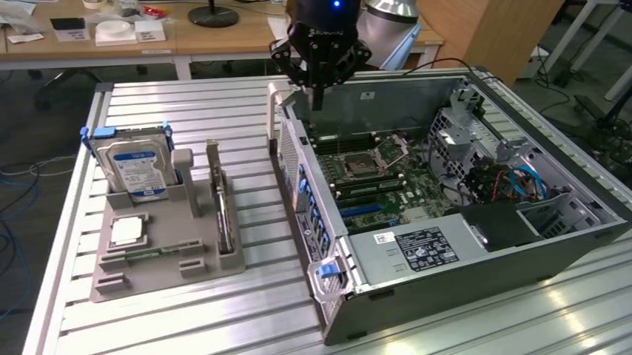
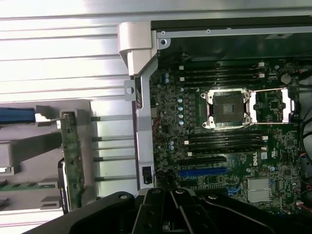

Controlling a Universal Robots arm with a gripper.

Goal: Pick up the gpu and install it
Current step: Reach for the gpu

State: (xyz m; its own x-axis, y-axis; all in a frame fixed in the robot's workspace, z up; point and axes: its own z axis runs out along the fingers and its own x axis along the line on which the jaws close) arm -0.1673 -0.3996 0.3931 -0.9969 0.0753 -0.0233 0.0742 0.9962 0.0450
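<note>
1. The gripper hangs over the left side of the open computer case. Its fingers are pressed together and hold nothing.
2. The gpu stands on edge in a slot of the grey holder, well apart from the gripper. The holder lies by the edge of the bench on the exterior view's left, and the case fills the other half.
3. The step in hand looks to be the pick, and the card is untouched. To do it well, the fingers must spread before they come down. They should then close across the card's thin faces at its top edge.
4. A straight upward lift seems wisest, so the card does not bind in its slot or drag the holder along. I cannot tell whether the holder is fixed to the bench.
5. The hard drive stands upright just beside the gpu, and the processor chip lies flat nearer the front edge. An approach from directly above would keep clear of both.
6. Inside the case, the motherboard lies bare and its blue slot is empty.
7. The bench is ribbed aluminium with bright glare toward its near edge.
8. Beyond the far edge stand wooden desks carrying a lamp base and white boxes. Cables trail on the floor past the bench edge on the exterior view's left.
</note>
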